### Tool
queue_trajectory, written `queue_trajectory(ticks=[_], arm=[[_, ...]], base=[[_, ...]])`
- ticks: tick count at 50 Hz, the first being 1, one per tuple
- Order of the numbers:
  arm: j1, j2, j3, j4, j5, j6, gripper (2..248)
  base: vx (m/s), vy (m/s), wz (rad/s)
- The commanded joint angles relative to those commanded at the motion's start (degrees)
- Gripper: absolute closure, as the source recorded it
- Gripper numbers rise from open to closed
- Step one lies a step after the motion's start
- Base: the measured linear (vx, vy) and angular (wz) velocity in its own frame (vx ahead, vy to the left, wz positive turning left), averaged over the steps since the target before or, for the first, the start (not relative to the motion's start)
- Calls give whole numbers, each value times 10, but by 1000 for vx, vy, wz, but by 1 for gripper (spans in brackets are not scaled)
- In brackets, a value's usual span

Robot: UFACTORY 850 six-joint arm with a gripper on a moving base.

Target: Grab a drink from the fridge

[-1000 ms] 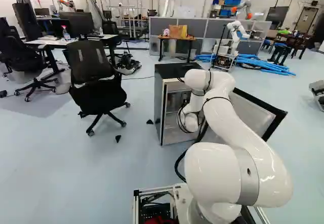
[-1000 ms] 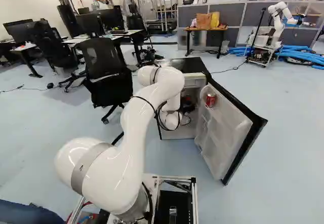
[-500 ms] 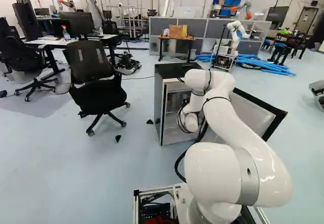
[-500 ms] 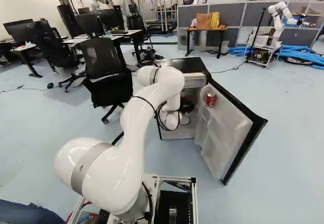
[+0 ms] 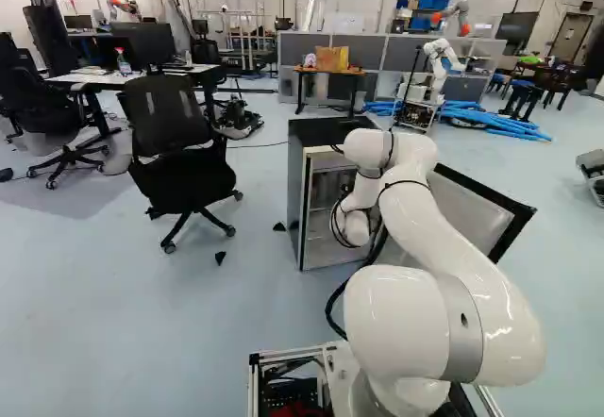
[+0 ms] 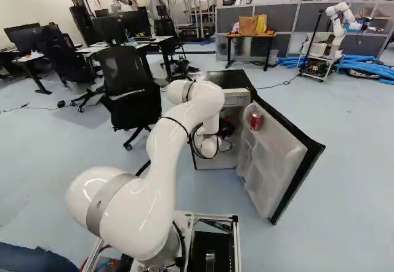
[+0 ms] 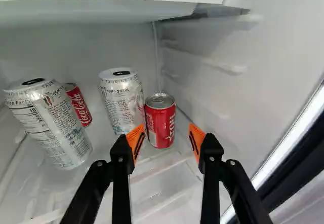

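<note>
The red can stands ahead of the spread-apart pincer, in line with its gap, while a tall can partly hides probably another red drink.

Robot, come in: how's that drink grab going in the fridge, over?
Gripper open, empty. Short red can ahead, facing the gap. Tall silver can close beside it; might be tight there.

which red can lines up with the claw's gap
The unobscured red can inside the fridge; another stands aside behind a silver can; the third is in the door.
</note>
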Motion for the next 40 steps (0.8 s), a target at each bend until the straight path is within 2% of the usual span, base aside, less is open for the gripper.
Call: queue_trajectory(ticks=[40], arm=[[1, -7, -13, 0, -8, 0, 107]], base=[[0, 0, 0]])
